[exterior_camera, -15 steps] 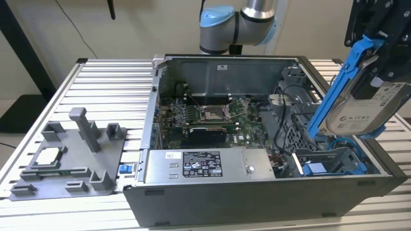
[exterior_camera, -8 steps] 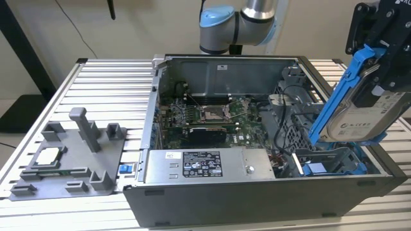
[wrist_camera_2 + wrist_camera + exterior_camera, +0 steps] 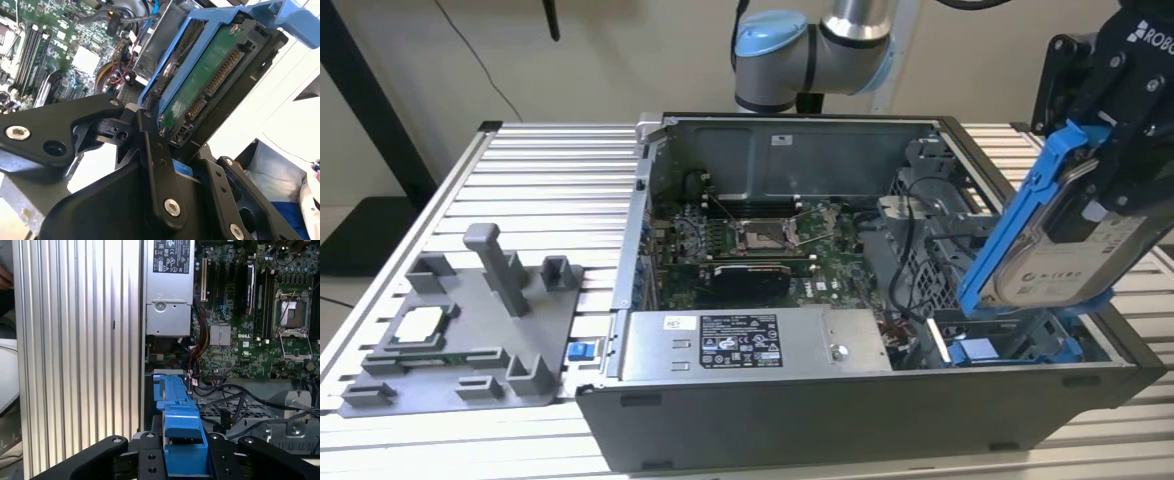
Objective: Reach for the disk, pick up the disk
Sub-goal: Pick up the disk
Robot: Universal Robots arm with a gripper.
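Currently your gripper [image 3: 1107, 150] holds the disk [image 3: 1067, 262] clamped between its black fingers, lifted clear above the open computer case [image 3: 854, 420] at the exterior view's right. You see the disk tilted there, silver face with white label outward, blue carrier frame along its edge, its lower end just over a blue bay [image 3: 994, 350] inside the case.

From the second wrist view you get what the exterior view hides: the disk's [image 3: 210, 85] underside, a green circuit board with a connector row, seated between the black fingers [image 3: 157, 165]. From the first wrist view you look edge-on down the blue frame [image 3: 180, 425], with the motherboard [image 3: 250, 315] and the grey power supply [image 3: 167, 295] beyond it.

Around the case, note in the exterior view:
- power supply [image 3: 747, 345] along the near wall, motherboard [image 3: 747, 245] at centre
- loose black cables [image 3: 921, 240] close beside the disk's lower end
- grey fixture plate [image 3: 454, 340] on the ribbed aluminium table [image 3: 534, 170], at the exterior view's left, carrying a small white-and-silver chip [image 3: 420, 325], well apart from the gripper
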